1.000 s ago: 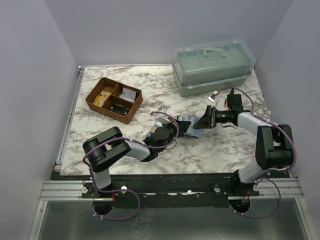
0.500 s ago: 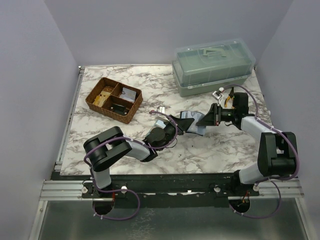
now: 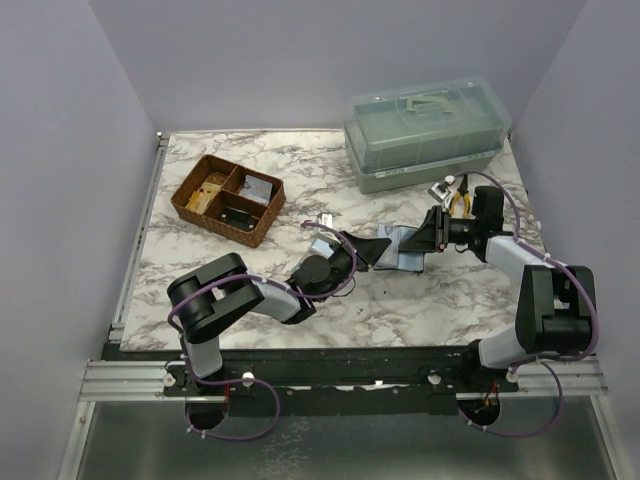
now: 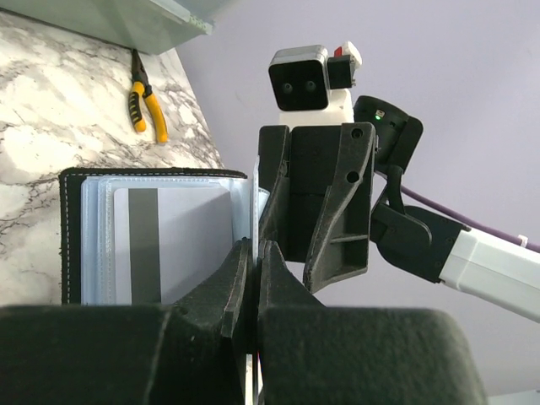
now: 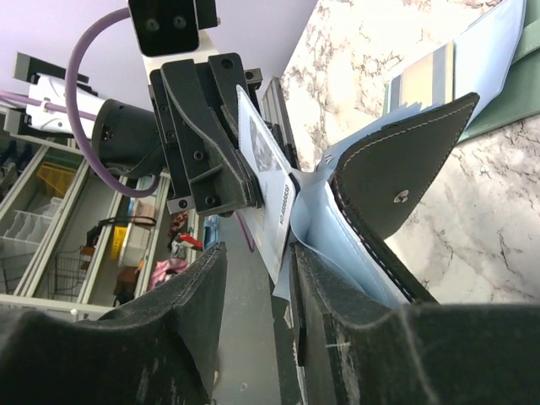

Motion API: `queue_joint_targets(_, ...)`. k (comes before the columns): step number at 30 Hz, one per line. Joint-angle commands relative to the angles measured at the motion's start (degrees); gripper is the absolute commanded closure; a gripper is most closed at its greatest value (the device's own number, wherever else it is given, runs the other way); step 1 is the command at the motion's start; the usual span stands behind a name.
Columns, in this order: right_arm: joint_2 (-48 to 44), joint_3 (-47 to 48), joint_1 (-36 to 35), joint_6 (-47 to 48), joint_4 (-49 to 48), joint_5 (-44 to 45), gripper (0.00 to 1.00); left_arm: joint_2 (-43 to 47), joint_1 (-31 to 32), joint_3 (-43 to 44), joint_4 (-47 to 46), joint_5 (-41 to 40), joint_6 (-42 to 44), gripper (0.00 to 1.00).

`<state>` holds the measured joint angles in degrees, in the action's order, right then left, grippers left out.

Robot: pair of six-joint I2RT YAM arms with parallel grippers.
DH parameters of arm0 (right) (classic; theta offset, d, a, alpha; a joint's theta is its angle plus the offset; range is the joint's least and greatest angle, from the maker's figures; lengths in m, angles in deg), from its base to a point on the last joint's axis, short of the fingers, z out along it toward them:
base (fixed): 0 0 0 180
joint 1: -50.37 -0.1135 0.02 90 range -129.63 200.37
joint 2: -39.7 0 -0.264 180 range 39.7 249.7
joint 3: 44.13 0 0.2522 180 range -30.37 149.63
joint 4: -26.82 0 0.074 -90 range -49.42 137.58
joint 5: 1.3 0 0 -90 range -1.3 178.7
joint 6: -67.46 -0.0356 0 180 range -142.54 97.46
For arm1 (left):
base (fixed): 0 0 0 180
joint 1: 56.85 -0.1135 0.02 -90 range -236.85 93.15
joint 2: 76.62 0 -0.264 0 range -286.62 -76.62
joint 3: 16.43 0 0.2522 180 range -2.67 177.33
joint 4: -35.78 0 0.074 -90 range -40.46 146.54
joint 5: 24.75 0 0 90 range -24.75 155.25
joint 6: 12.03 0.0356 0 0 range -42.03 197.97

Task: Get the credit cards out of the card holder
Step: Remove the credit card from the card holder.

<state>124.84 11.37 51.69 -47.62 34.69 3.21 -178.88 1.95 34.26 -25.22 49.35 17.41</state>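
The bench (image 3: 200,262) is white marble with grey veining. The card holder (image 4: 72,245) is black outside, with pale stitching along its edge and a pale blue inside. The credit card (image 4: 190,245) showing in it is light grey with a dark grey stripe. The left end effector (image 4: 256,253) and the right end effector (image 5: 257,270) are both matte black. The pliers (image 4: 145,101) have yellow-and-black handles. The wicker tray (image 3: 212,226) is brown, the lidded storage box (image 3: 425,135) is translucent pale green, and the walls (image 3: 60,150) are lilac.

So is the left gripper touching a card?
Touching. The right wrist view shows the left gripper clamped on a pale card; the left wrist view shows its edge pinched.
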Motion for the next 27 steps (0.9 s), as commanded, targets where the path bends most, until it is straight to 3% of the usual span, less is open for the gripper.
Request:
queue_joint_targets(1, -1.58, -0.65, 0.48, -1.9, -3.75, -2.61, 0.58, -0.04, 1.11, 2.84, -2.58, 5.61, -0.61, 1.0)
queue_joint_targets(14, -2.26, -1.37, 0.44, -3.03, -4.91, -2.81, 0.68, -3.03, 2.09, 6.04, -2.67, 6.05, -2.49, 1.0)
queue_joint_targets(19, -2.21, -1.18, 0.44, -3.11, -5.07, -3.01, 0.76, -3.22, 2.19, 6.05, -2.69, 6.06, -2.47, 1.0)
queue_joint_targets(27, -2.71, -1.07, 1.58, -0.52, -4.11, -2.7, 0.98, -1.97, 1.87, 4.58, -3.37, 5.92, -2.42, 1.0)
